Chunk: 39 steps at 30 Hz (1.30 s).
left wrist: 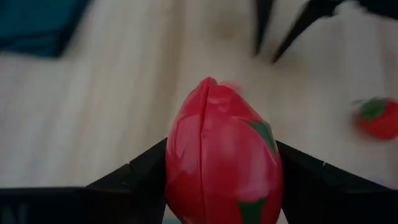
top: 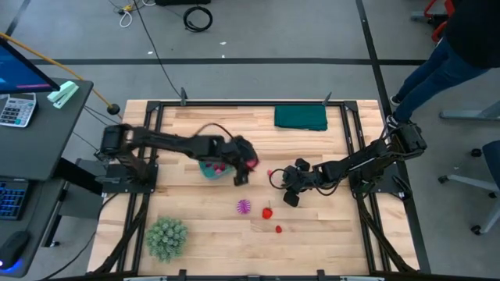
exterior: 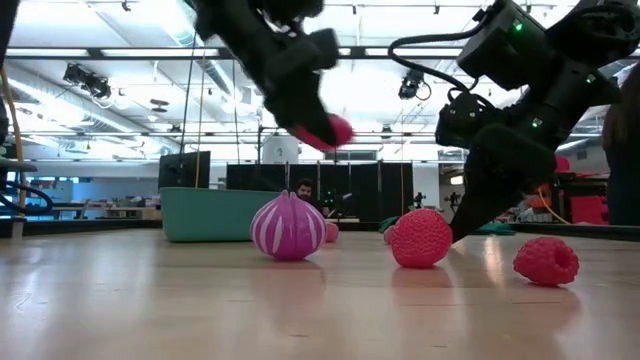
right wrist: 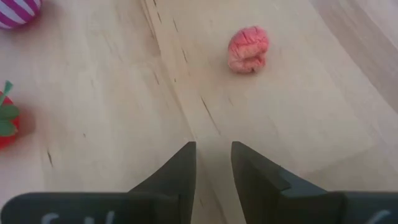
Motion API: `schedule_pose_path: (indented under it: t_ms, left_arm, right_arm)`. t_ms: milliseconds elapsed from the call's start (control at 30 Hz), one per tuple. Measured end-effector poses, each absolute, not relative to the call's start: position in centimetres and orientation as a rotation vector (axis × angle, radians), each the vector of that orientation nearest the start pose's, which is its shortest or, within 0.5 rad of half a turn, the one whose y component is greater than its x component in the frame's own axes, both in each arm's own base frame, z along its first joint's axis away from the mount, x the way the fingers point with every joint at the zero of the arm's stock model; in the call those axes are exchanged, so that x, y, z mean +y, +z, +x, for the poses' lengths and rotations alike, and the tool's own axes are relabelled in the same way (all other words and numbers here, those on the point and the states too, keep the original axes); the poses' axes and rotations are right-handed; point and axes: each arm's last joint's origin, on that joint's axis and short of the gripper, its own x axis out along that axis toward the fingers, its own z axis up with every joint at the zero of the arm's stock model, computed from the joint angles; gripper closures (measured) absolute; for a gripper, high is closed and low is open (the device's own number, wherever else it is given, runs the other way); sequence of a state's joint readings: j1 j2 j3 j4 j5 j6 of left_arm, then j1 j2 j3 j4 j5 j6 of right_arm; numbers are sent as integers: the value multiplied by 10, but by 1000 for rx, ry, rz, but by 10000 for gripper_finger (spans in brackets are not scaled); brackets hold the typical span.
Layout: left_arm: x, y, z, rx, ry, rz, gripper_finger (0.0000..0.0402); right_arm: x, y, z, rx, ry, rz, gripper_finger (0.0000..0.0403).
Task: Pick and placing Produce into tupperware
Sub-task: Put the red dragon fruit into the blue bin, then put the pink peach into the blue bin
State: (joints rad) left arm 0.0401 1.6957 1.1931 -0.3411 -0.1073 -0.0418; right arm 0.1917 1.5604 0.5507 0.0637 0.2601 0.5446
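1. The left end effector [top: 248,162] is in the air, just beside the blue tub [top: 209,168]. It pinches a red toy fruit [left wrist: 221,158] with green spots between its two fingers.
2. In the low view, the red toy fruit hangs well above the counter [top: 328,234]. The blue tub sits on the counter behind and to the side of it.
3. The step in hand looks like the carry: the fruit is picked up and is on its way to the tub.
4. The next move calls for bringing the fruit right over the tub. Then the fingers can spread so it drops inside.
5. The right end effector [right wrist: 213,163] is low over the counter, near the middle. Its fingers are close together with a thin gap, and they hold nothing.
6. A bumpy pink berry [right wrist: 248,49] lies on the counter a little way in front of the right end effector.
7. More toys wait on the counter: a purple striped onion [exterior: 287,227], a red strawberry [top: 267,211], and a small red berry [top: 278,229].
8. A fuzzy green ball [top: 166,237] and a dark green cloth [top: 301,117] also lie on the counter. They are not part of the job.
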Motion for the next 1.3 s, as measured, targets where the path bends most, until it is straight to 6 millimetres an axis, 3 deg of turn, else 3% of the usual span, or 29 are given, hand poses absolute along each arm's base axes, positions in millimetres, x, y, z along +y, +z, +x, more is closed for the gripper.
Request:
schedule_pose_path:
  t_ms: [133,267,433,600,767,1100,1300]
  left_arm:
    - [35,245,336,915,253,-49,160]
    - [47,243,316,1071,317,-102,163]
    - [51,211,298,1173,379,-167,149]
    - [49,172,285,1153,416,-223,156]
    - [48,157,278,1152,415,-228,162]
    - [47,162,284,1106,383,-236,125]
    - [48,196,305,1024,322,-267,133]
  right_arm:
    - [41,114,250,882,-317,298,293]
    - [41,113,250,890,-319,297,293]
    - [41,113,249,900,-324,296,293]
    - [41,113,249,901,-325,295,293]
    - [41,113,249,900,-324,294,293]
    - [41,113,249,899,-324,295,293]
    - [41,113,249,899,-324,294,293]
